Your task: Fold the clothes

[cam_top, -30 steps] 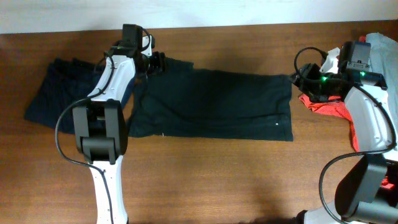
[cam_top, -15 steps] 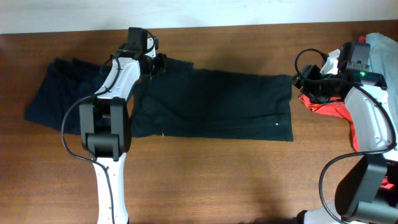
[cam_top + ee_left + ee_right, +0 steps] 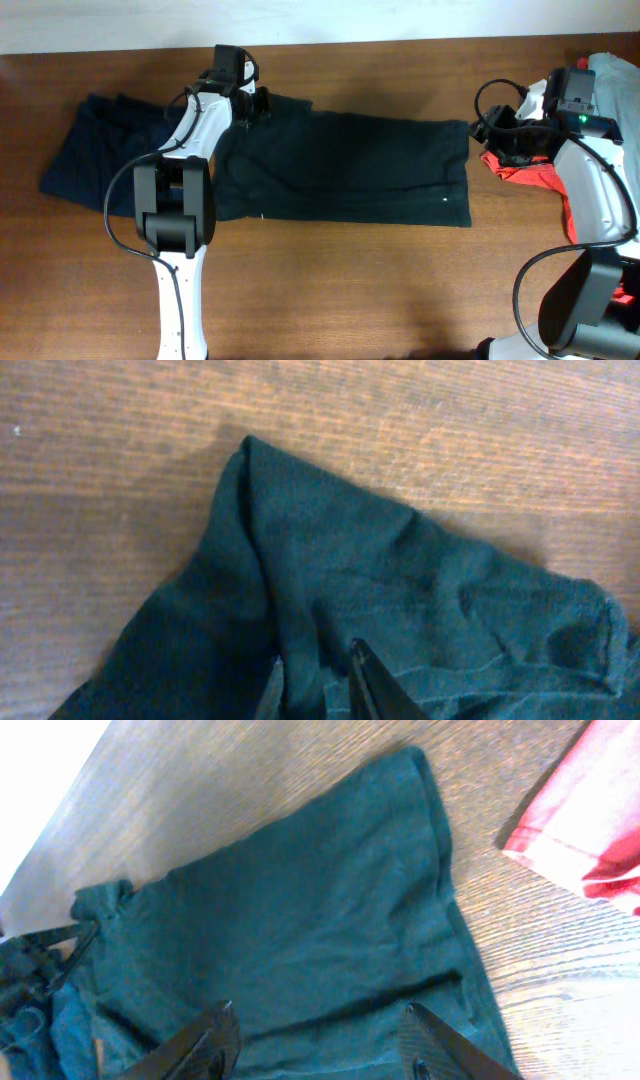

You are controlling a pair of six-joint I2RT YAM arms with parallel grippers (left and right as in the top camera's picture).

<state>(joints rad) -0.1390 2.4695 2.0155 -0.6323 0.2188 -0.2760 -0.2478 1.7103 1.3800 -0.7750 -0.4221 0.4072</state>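
A very dark short-sleeved T-shirt (image 3: 350,165) lies spread across the table's middle, a small white logo (image 3: 445,198) near its right front corner. My left gripper (image 3: 258,103) sits at the shirt's back left corner. In the left wrist view its fingers (image 3: 316,655) pinch a raised ridge of the shirt's fabric (image 3: 400,580). My right gripper (image 3: 482,130) hovers just off the shirt's back right corner. Seen from the right wrist, the right gripper (image 3: 318,1007) is open over the cloth (image 3: 300,910) with nothing between its fingers.
A dark navy garment (image 3: 100,150) lies crumpled left of the shirt, partly under the left arm. A red garment (image 3: 530,170) and a light grey-blue one (image 3: 615,75) lie at the right edge beneath the right arm. Bare wood (image 3: 350,290) runs along the front.
My left gripper has shifted slightly right along the shirt's back left corner and narrowed its jaws onto the fabric. The right arm has not moved.
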